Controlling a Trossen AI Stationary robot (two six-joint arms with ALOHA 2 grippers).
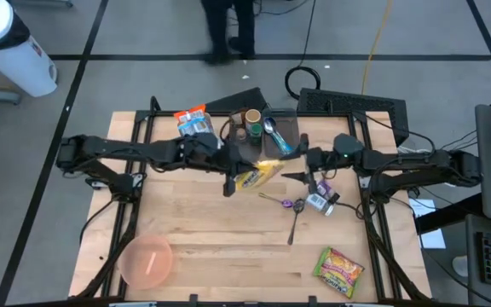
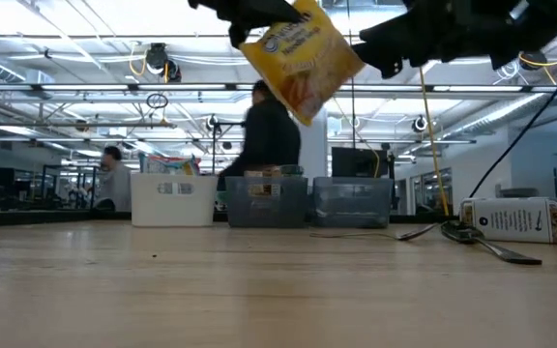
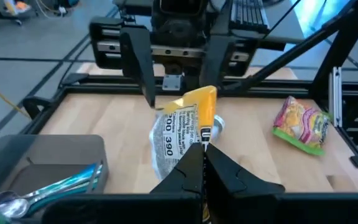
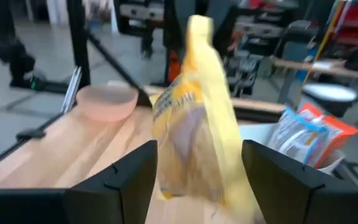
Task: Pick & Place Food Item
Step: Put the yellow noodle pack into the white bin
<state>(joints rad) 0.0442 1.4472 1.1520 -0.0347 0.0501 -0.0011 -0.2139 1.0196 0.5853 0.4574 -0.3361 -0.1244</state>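
A yellow snack bag [image 1: 258,175] is up in the air over the middle of the table, well clear of the wood in the low view [image 2: 303,53]. My left gripper [image 1: 230,169] reaches in from the table's left and is shut on it. My right gripper [image 4: 197,186] comes from the right and is open. Its two fingers [image 4: 120,183] stand on either side of the bag's other end [image 4: 194,130]. Whether they touch the bag, I cannot tell. My left gripper pinches the bag's near edge [image 3: 202,138] between its two shut fingers [image 3: 229,174]. It comes from the table's left, slanting a little downward. The bag stands edge-on beyond the fingertips, tilted and lifted clear of the table.
Grey bins [image 1: 284,128] with a cup and a blue spoon stand at the far edge, beside a blue-orange package [image 1: 193,122]. A spoon [image 1: 295,223] and a white packet [image 1: 318,202] lie right of centre. At the near edge are a pink bowl [image 1: 147,260] and a colourful snack bag [image 1: 339,271].
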